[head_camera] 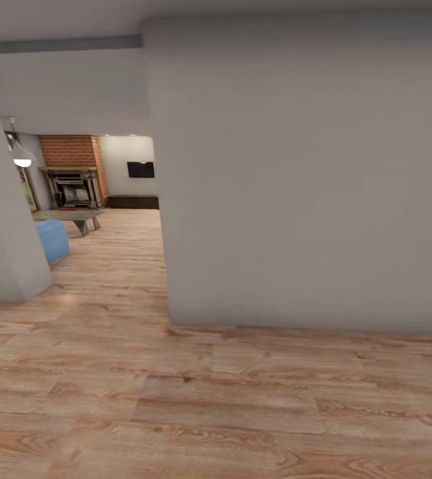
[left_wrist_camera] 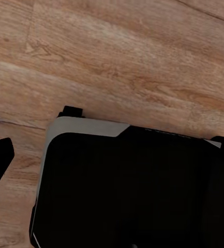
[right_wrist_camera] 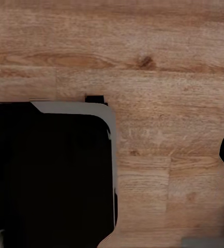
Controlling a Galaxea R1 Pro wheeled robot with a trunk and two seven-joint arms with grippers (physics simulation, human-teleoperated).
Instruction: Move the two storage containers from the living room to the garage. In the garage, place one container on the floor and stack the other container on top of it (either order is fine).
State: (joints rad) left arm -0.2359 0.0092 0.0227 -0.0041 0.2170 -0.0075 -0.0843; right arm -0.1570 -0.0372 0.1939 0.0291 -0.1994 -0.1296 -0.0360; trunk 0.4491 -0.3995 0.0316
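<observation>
Wood planks (head_camera: 176, 399) run ahead past a grey wall (head_camera: 295, 173) toward the living room (head_camera: 102, 193). No bins in sight yet. I'd steer left through the gap, clear of that corner. Neither pincer's state can I tell from the wrist views.

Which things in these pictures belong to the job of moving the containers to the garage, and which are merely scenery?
Belonging to the job:
living room, seen through the opening

Merely scenery:
brick fireplace
black wall TV
blue sofa
low table
hanging lamp
grey wall
wood plank floor
</observation>
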